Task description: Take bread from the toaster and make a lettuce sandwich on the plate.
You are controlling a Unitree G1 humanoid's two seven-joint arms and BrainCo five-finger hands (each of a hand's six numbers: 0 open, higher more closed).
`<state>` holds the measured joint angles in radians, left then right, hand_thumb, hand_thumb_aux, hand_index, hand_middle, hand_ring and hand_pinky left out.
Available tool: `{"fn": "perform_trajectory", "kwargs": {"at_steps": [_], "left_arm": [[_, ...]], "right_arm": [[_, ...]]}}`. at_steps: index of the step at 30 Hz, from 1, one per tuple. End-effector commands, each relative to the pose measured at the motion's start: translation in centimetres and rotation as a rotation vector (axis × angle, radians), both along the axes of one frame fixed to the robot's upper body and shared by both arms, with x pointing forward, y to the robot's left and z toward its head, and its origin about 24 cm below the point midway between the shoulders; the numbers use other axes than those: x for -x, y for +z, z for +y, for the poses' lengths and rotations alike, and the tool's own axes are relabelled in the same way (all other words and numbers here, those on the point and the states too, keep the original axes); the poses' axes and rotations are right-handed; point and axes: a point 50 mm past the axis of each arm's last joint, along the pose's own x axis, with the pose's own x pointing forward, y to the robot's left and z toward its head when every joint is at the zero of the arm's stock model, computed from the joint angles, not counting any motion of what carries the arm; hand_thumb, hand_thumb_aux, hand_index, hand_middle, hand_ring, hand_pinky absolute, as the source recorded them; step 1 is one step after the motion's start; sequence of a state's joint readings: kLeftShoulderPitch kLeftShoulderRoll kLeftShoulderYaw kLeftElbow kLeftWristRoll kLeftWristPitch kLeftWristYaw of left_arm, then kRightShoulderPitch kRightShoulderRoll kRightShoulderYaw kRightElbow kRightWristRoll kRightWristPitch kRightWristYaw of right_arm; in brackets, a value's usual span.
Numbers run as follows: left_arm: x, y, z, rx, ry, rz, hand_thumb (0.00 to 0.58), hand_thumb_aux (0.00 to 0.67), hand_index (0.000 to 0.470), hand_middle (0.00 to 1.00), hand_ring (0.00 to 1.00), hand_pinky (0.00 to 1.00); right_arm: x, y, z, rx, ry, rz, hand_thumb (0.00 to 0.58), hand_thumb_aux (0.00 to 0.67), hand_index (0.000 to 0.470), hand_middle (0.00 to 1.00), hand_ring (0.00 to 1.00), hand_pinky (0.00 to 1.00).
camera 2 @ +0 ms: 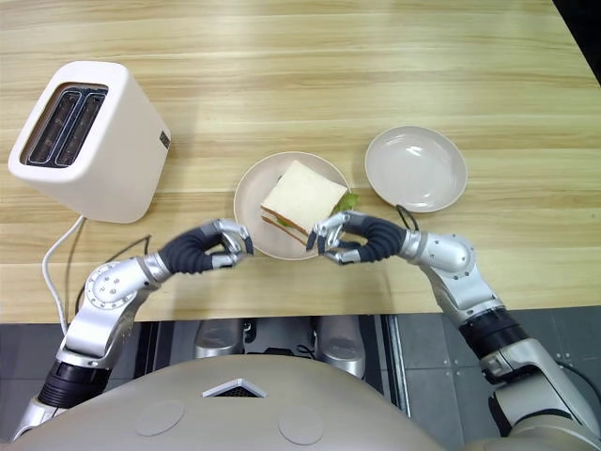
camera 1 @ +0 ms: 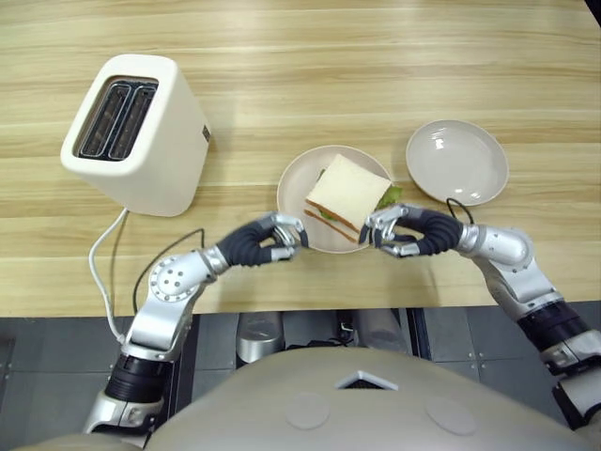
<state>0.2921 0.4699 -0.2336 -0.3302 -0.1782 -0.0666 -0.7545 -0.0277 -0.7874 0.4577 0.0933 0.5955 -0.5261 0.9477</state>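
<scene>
Pale wood table [camera 1: 376,56] is carrying everything in the scene. At the far left, a cream toaster [camera 1: 141,141] is standing upright with its two slots facing up, and its white cable [camera 1: 97,272] is trailing off the near edge of the table. Near the middle, a beige plate [camera 1: 293,188] is holding the sandwich [camera 1: 347,191]. A white bread slice is lying on top, and lettuce [camera 1: 392,195] is peeking out at its right side. Just to the right and slightly farther away, a second plate [camera 1: 457,162] is sitting beside the first, close to it.

The left hand [camera 1: 268,240] is hovering at the near-left rim of the sandwich plate, its fingers curling inward around nothing. The right hand [camera 1: 404,232] is hovering at the near-right rim, close to the sandwich's near corner. It is also clenching with nothing in its grasp, though whether its fingertips are touching the bread cannot be told.
</scene>
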Motion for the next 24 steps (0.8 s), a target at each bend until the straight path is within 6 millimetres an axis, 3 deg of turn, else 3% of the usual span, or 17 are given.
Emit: {"fn": "perform_trajectory", "kwargs": {"at_steps": [1, 9, 14, 24], "left_arm": [[1.5, -0.7, -1.0, -0.051, -0.127, 0.026, 0.580, 0.670, 0.460, 1.00, 1.00, 1.00], [1.5, -2.8, -1.2, -0.237, -0.181, 0.006, 0.580, 0.670, 0.460, 1.00, 1.00, 1.00], [0.6, -4.5, -2.0, -0.421, -0.205, -0.079, 0.580, 0.670, 0.460, 1.00, 1.00, 1.00], [-2.4, -8.1, -1.6, -0.740, -0.149, -0.254, 0.580, 0.670, 0.460, 1.00, 1.00, 1.00]], "right_arm": [[0.7, 0.0, -0.7, 0.047, 0.076, 0.082, 0.580, 0.670, 0.460, 1.00, 1.00, 1.00], [1.3, -2.4, -1.2, 0.240, 0.097, 0.113, 0.580, 0.670, 0.460, 1.00, 1.00, 1.00], [-0.1, -5.0, -1.7, 0.525, 0.032, -0.033, 0.580, 0.670, 0.460, 1.00, 1.00, 1.00], [-2.6, -6.5, -0.3, 0.648, -0.044, -0.261, 0.580, 0.670, 0.460, 1.00, 1.00, 1.00]]}}
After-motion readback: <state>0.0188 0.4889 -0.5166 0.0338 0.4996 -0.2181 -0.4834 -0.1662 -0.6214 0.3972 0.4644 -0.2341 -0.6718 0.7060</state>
